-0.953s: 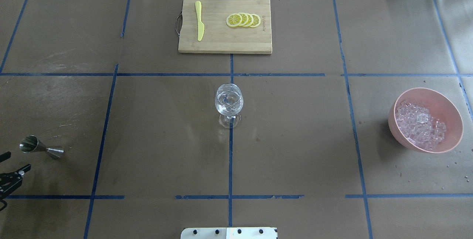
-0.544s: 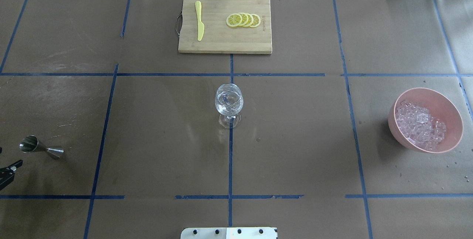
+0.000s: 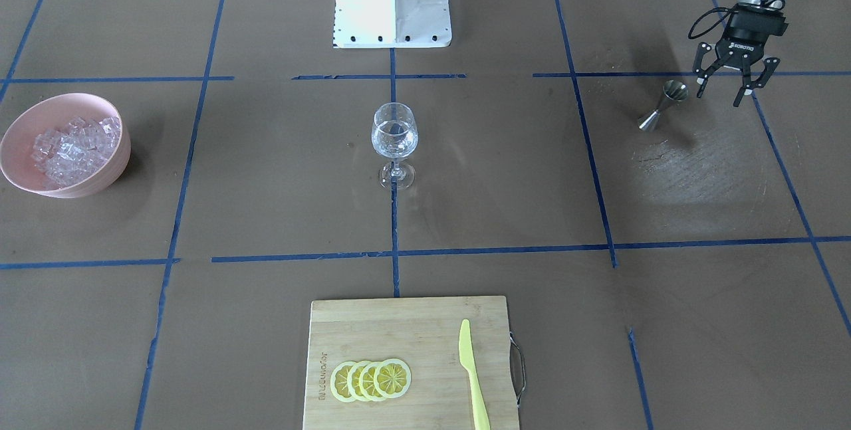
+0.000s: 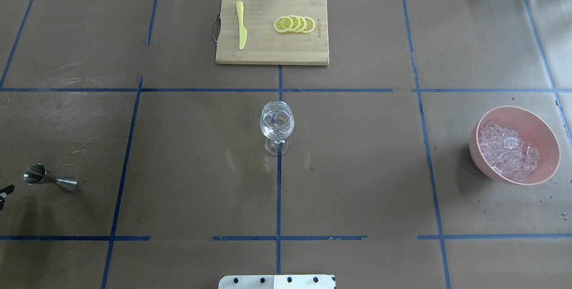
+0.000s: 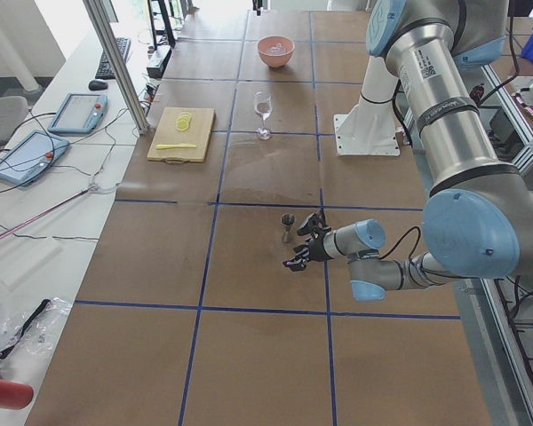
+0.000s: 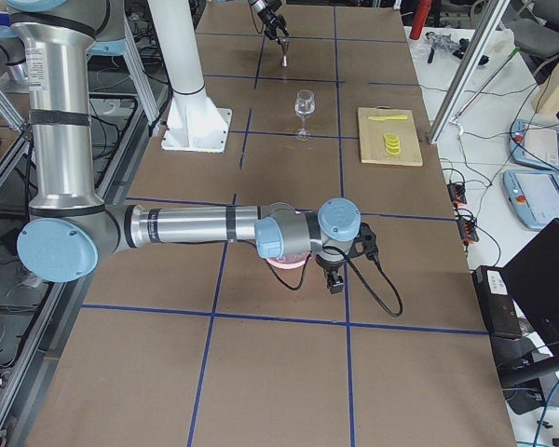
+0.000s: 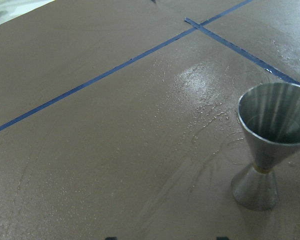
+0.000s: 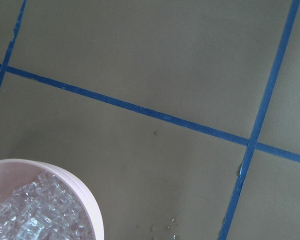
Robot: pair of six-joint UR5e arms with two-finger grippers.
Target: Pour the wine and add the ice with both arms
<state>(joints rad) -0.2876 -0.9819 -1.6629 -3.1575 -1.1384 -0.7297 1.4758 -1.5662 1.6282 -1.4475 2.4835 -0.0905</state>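
Standing upright at the table's middle, the stemmed glass [image 3: 395, 144] has its stem vertical and mouth up, the wine [image 3: 395, 142] in its bowl, while the ice [image 3: 70, 147] lies heaped in the pink bowl [image 3: 100, 184] well off on the right arm's side. Lettering on the cutting board [image 3: 405, 323] and on the left gripper [image 3: 719, 98] is too small to read; that claw hangs fingers-down, spread wide and empty, just beside the upright steel jigger [image 3: 661, 106] without touching it. The right gripper [image 6: 333, 279], over the pink bowl, is spread wide
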